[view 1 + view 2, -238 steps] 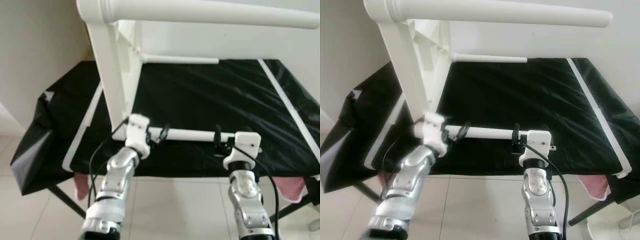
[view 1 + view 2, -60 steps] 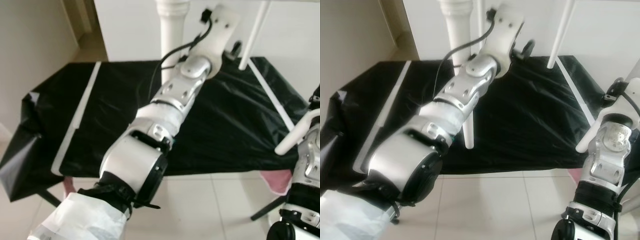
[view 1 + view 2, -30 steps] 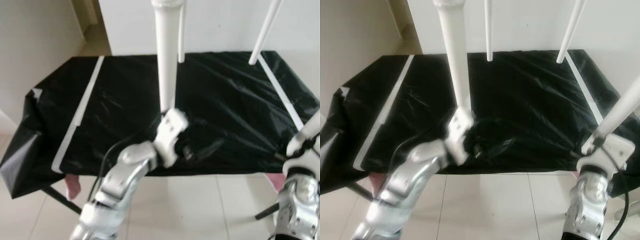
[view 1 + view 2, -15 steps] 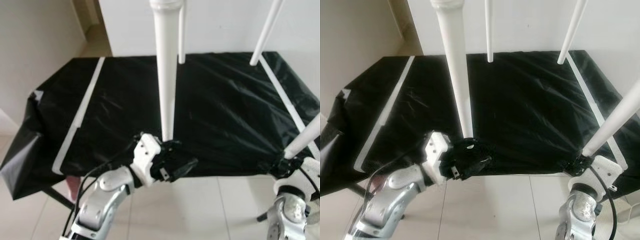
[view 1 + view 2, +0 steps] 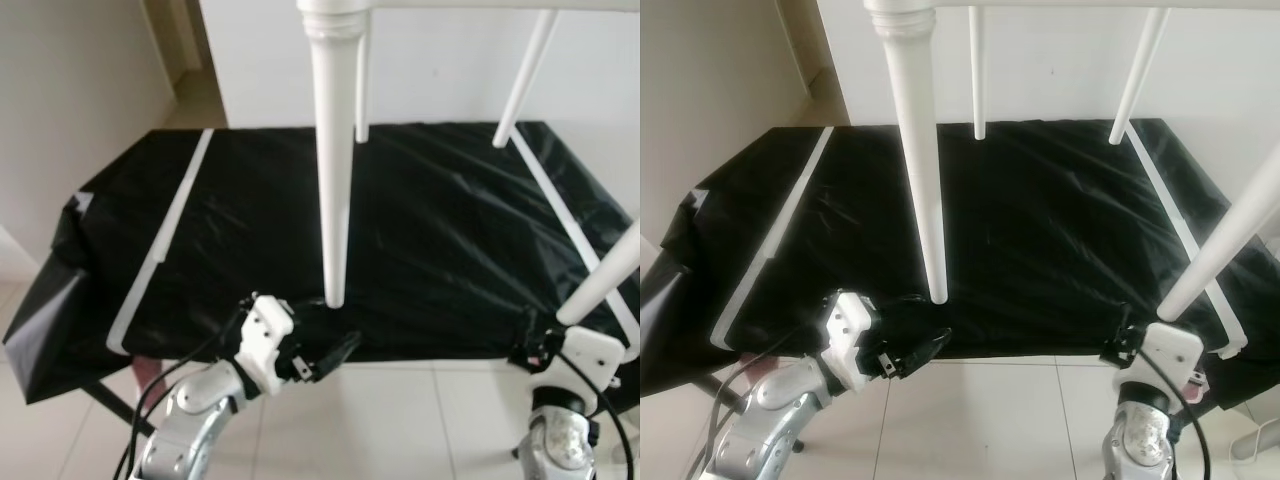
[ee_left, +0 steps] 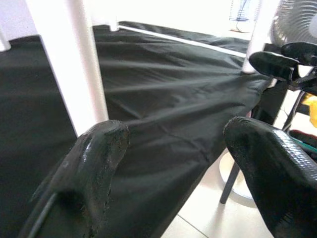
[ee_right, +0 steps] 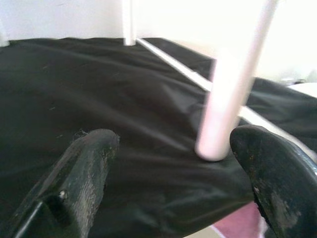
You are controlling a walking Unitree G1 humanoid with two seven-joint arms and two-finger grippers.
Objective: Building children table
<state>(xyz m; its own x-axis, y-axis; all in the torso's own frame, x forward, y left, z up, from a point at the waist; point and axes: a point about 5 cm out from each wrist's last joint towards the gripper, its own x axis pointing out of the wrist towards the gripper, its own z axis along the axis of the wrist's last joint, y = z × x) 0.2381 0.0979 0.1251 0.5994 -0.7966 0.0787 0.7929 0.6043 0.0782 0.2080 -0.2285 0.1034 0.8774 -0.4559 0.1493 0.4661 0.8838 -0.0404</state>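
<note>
white children's table [image 5: 331, 150] standing on the black-covered table [image 5: 450, 250], legs down, both grippers low at the near edge.

nearest tapered leg [image 5: 918, 170] lands centre frame on the black sheeting; a second front leg [image 5: 1220, 240] at right, two thin rear legs at top. left gripper [image 6: 173, 148] spread, empty, just beside the nearest leg's foot. right gripper [image 7: 168, 148] spread, empty, close to the right leg [image 7: 233, 94]. white strips [image 5: 160, 245] run along the cover's sides. pale tile floor [image 5: 400, 420] below.
</note>
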